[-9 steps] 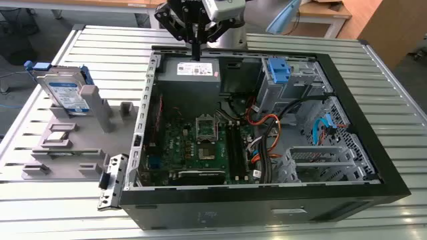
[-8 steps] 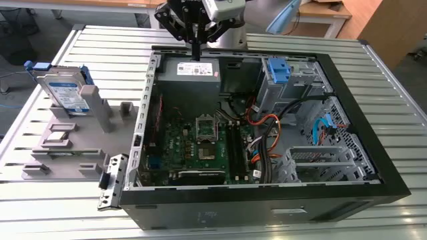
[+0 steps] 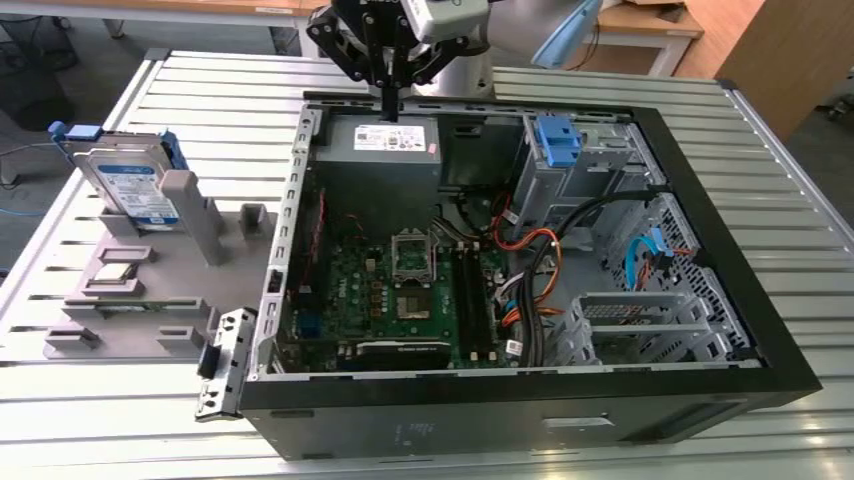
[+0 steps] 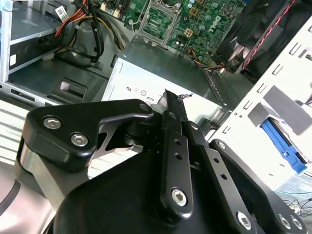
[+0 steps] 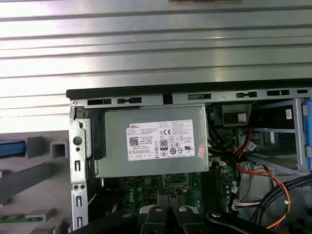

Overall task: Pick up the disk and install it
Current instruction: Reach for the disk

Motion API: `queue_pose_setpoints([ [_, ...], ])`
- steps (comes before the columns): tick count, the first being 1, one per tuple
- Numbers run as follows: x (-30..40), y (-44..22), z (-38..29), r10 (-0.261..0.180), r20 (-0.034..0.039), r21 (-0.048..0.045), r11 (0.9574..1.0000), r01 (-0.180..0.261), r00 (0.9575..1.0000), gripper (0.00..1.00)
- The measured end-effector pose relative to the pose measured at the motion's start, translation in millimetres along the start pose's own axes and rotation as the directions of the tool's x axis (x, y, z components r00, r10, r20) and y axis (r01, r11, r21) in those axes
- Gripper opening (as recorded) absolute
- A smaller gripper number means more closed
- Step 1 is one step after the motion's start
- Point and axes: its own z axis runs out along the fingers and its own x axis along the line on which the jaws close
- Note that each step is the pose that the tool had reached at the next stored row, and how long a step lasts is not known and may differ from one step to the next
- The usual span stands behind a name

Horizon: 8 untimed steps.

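We observe a ribbed metal surface bearing two items directly: an open black computer case toward the exterior view's right, and a grey moulded fixture just beside it on the exterior view's left.

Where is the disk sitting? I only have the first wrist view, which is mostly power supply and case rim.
Observer: In the exterior view, the disk stands on edge in a grey fixture, on the exterior view's left of the computer case.
Operator: Is the pincer carrying anything?
Observer: No. The pincer is shut and empty, above the power supply at the case's far edge.
Operator: What is in the bay beside the supply?
Observer: A bare blue bracket sits there, on the exterior view's right of the power supply.
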Motion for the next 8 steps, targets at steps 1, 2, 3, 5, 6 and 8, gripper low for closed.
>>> queue_pose_setpoints([
  [1,0.6,0.0,-0.1,0.000,-0.0001,0.0001,1.0000,0.000,1.0000,0.10],
  [2,1.2,-0.1,-0.1,0.000,-0.0001,0.0001,1.0000,0.000,1.0000,0.10],
  [3,1.9,-0.2,-0.1,0.000,0.0000,0.0001,1.0000,0.000,1.0000,0.10],
  [5,3.3,-0.3,-0.1,0.000,-0.0001,0.0001,1.0000,0.000,1.0000,0.10],
  [6,4.0,-0.3,-0.1,0.000,0.0000,0.0001,1.0000,0.000,1.0000,0.10],
  [8,5.0,-0.3,-0.1,0.000,-0.0001,0.0001,1.0000,0.000,1.0000,0.10],
])
